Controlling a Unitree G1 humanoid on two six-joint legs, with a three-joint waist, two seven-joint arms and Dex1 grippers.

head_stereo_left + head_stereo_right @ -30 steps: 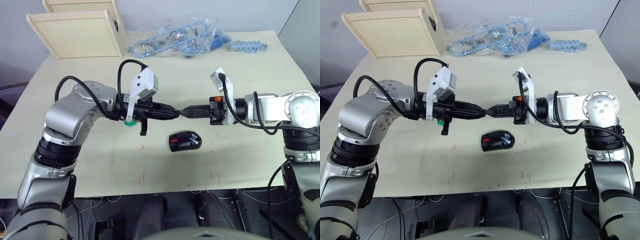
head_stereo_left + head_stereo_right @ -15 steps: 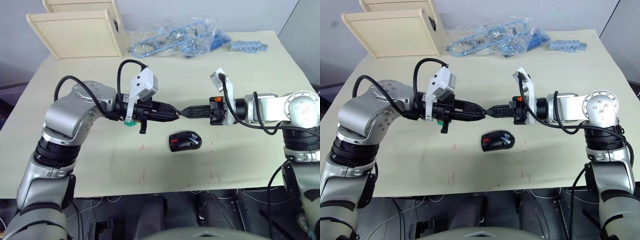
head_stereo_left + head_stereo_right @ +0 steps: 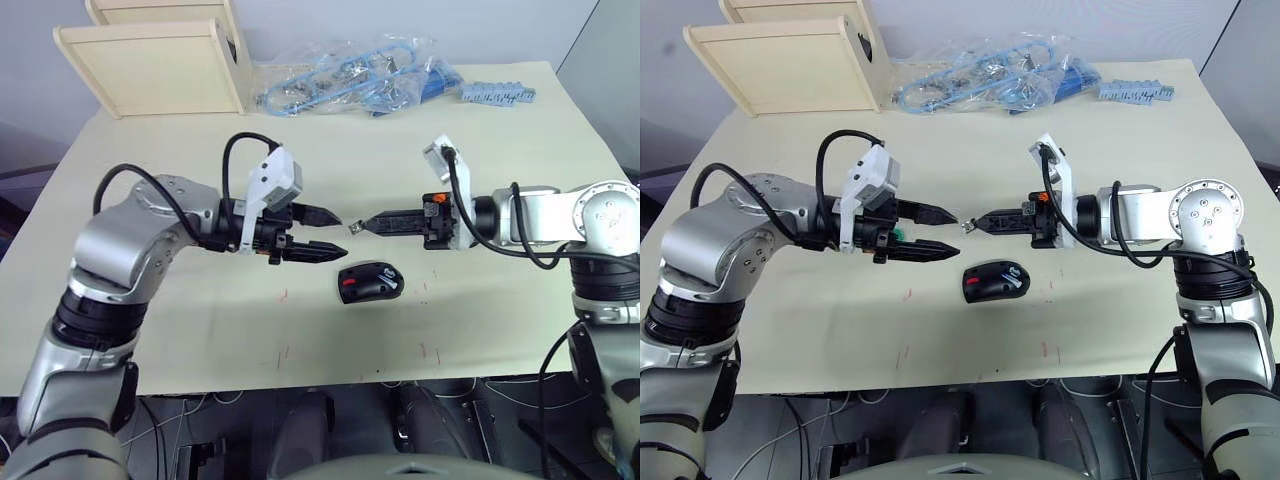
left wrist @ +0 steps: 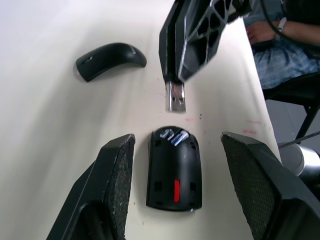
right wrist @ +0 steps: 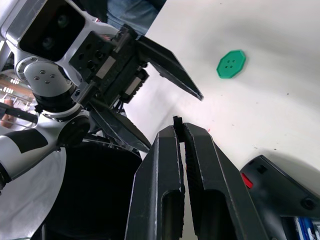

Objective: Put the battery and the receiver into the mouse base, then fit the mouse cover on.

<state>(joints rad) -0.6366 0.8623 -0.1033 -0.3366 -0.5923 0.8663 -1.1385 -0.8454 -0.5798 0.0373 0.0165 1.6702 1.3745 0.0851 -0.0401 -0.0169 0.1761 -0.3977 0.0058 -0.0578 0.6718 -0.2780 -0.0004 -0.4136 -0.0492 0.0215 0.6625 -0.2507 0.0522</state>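
The black mouse base (image 3: 370, 282) lies on the table with a red patch showing inside. The battery (image 4: 175, 136) sits in its compartment, silvery with blue. Just above and behind the base, my right gripper (image 3: 366, 226) is shut on the receiver (image 4: 175, 96), whose silver plug sticks out past the fingertips. My left gripper (image 3: 336, 235) stands open a short way to the left of the receiver, its fingers (image 4: 117, 170) apart and nothing between them. The mouse cover (image 4: 111, 60), a smooth black shell, lies on the table beyond the base in the left wrist view.
A green eight-sided button (image 5: 230, 64) lies on the table under my left arm. At the back stand a wooden box (image 3: 150, 60), a plastic bag of blue parts (image 3: 350, 75) and a grey-blue strip (image 3: 497, 94). A person's bare forearm shows past the table edge.
My left gripper has opened and drawn back to the left, away from the right gripper's tip. The receiver stays in the right gripper, which has barely moved.
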